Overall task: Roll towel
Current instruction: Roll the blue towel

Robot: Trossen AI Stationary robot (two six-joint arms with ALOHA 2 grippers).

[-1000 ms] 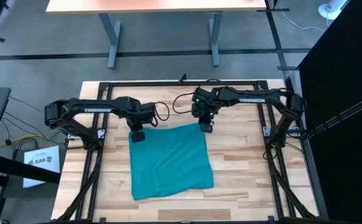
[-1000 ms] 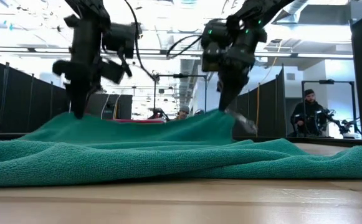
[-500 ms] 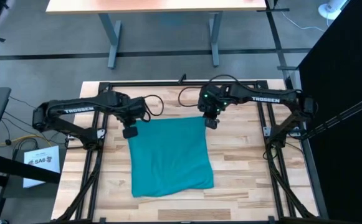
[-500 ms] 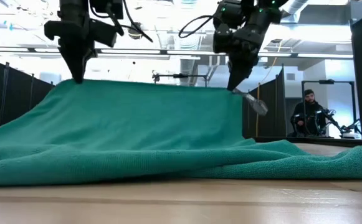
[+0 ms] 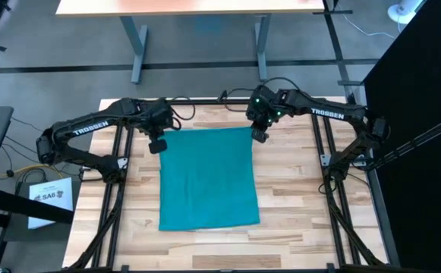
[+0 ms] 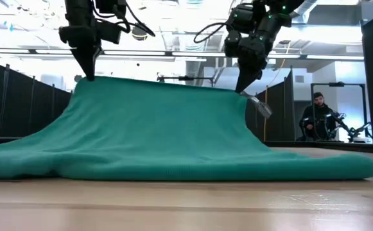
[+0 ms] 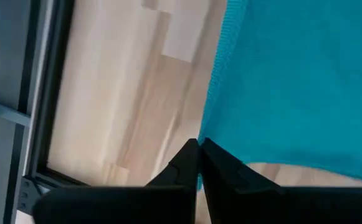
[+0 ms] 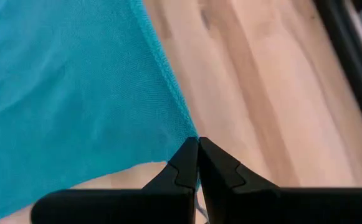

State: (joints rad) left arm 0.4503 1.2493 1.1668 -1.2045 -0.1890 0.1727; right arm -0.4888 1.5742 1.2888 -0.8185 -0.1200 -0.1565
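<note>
Over the pale wooden table (image 5: 288, 205), high view: one plain teal soft cloth towel (image 5: 209, 178) lies spread between two dark arms. Left gripper (image 5: 157, 146) pinches one far corner, right gripper (image 5: 259, 136) the other.

Low view: far edge lifted and taut, near edge resting on the wood. One person (image 6: 316, 119) sits well behind.

Left wrist view: fingers clamped on towel corner. Right wrist view: same.

Judgement: light, limp, non-slippery cloth; it sags wherever unsupported, so corners are the sensible holds.
</note>
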